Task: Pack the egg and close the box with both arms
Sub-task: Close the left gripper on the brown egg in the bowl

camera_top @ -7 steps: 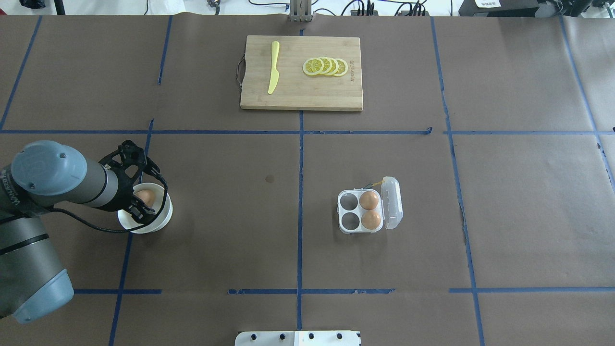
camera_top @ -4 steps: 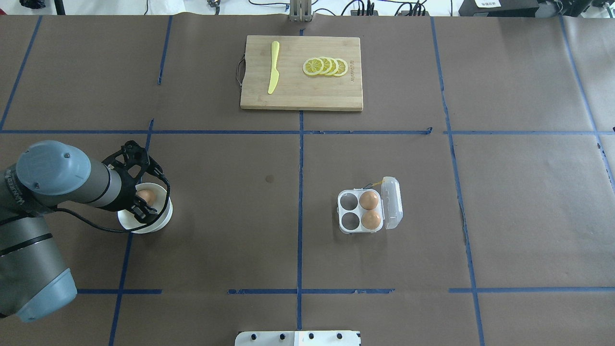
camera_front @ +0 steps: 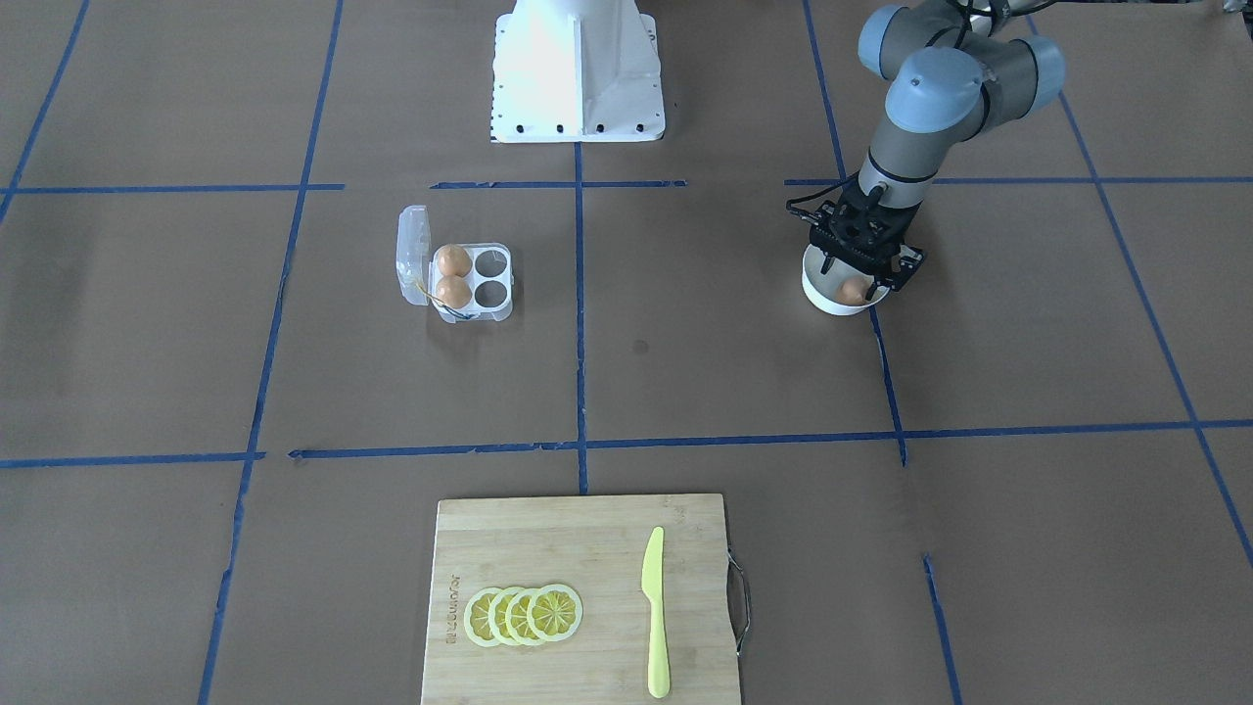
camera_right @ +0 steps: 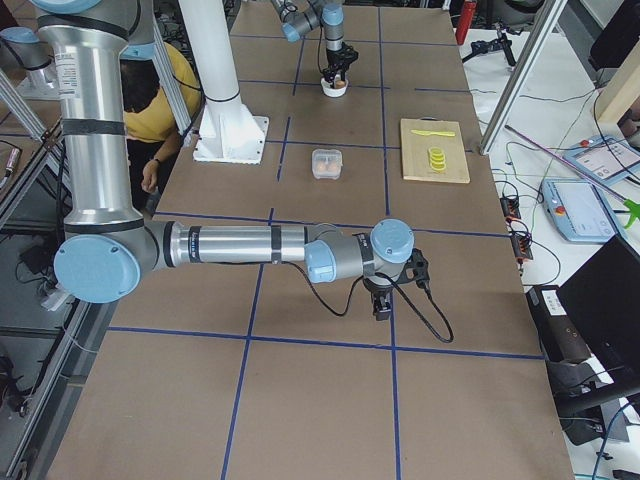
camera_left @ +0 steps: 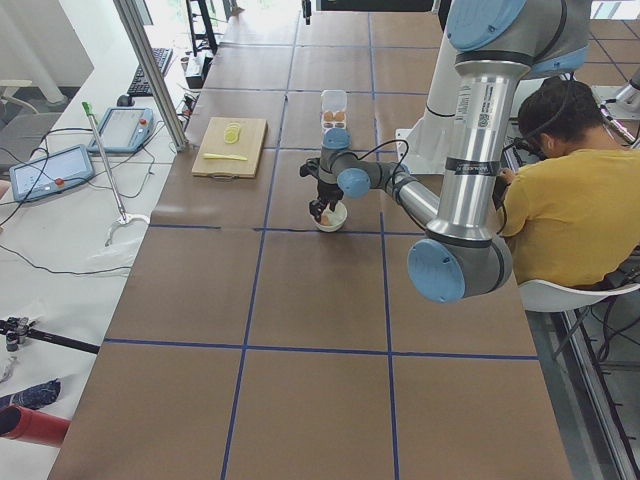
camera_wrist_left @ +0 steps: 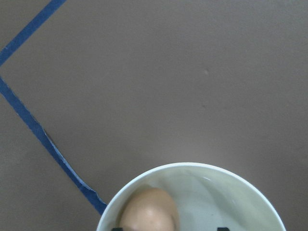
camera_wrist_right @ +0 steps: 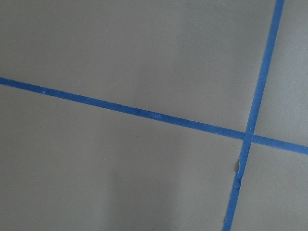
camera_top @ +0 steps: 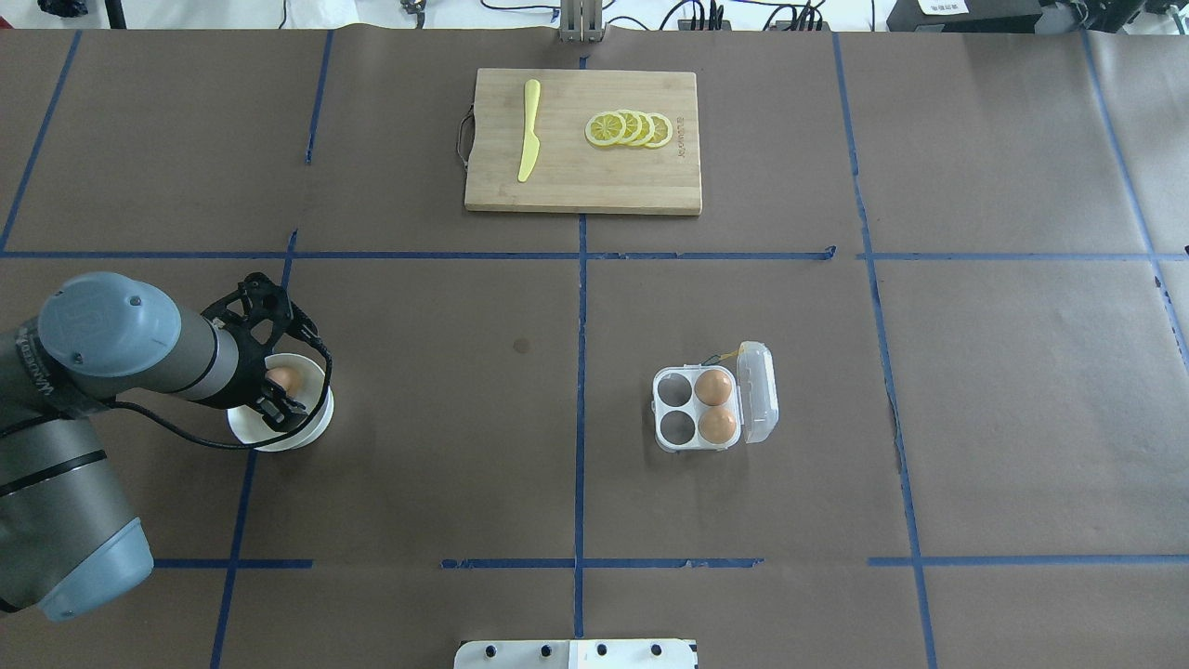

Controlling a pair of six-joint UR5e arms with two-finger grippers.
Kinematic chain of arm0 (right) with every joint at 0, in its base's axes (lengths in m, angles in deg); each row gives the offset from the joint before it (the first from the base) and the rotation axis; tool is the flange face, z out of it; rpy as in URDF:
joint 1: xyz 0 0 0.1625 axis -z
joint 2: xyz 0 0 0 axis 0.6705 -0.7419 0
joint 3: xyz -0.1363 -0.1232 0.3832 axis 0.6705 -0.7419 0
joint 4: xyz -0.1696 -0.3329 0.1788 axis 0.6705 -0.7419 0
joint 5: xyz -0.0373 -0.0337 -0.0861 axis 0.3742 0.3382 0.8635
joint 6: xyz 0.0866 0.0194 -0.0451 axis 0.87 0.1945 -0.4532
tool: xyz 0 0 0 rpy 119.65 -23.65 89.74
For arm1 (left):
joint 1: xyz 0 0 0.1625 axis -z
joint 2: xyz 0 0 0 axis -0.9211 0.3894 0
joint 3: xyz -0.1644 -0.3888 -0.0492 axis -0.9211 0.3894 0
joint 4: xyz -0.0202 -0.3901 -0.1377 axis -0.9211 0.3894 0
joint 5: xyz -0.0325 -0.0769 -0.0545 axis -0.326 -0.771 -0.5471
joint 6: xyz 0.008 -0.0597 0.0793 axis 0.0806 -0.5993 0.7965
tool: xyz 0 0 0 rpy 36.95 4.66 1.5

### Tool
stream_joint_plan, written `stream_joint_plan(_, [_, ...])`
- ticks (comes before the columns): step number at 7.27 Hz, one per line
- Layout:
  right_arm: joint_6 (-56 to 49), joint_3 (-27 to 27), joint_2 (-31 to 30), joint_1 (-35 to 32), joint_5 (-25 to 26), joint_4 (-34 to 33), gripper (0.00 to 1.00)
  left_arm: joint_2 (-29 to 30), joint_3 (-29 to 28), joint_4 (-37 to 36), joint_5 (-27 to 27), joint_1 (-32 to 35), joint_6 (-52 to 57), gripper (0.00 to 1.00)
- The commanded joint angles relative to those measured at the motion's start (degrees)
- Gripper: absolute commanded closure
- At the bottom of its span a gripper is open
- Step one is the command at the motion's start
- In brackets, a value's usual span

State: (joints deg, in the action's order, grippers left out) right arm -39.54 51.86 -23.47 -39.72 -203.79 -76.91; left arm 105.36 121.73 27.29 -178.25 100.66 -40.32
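Left gripper (camera_top: 279,385): lowered into the white bowl (camera_top: 314,420) on the left side of the table (camera_top: 427,483); fingers spread apart, holding nothing.
Egg (camera_top: 284,377): lies in the bottom of the bowl, between the two fingertips; in the left wrist view it sits nearer one tip than the other, with no squeeze on it visible.
Box (camera_top: 662,409): right of the table's centre line, well apart from the bowl; lid (camera_top: 758,392) swung open on its right side.
Box contents: two brown eggs (camera_top: 713,387) in the two cells next to the lid; the two left cells are empty.
Right gripper (camera_right: 383,303): near the table's right end, pointing down over the table surface beside a crossing of blue tape (camera_wrist_right: 248,132); seen only from the side, so how far it is open cannot be told.
Cutting board (camera_top: 581,181): far side, centre; carries a yellow knife (camera_top: 529,130) at its left and a row of overlapping lemon slices (camera_top: 630,128) at its right.
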Motion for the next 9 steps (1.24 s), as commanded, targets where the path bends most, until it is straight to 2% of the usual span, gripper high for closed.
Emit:
stream_joint_plan(1, [0.0, 0.0, 0.1, 0.0, 0.0, -0.1, 0.00, 0.2, -0.3, 0.0, 0.0, 0.0, 0.1, 0.28])
stream_joint_plan(6, [0.0, 0.0, 0.0, 0.0, 0.0, 0.0, 0.00, 0.2, -1.4, 0.1, 0.0, 0.0, 0.1, 0.30])
stream_joint_plan(7, [0.1, 0.1, 0.0, 0.0, 0.0, 0.0, 0.00, 0.2, -1.3, 0.0, 0.0, 0.1, 0.1, 0.50])
stream_joint_plan(8, [0.1, 0.1, -0.3, 0.0, 0.0, 0.0, 0.00, 0.1, -1.2, 0.0, 0.0, 0.2, 0.1, 0.63])
stream_joint_plan(9, [0.1, 0.2, -0.4, 0.0, -0.1, 0.0, 0.00, 0.1, -0.9, 0.0, 0.0, 0.4, 0.1, 0.90])
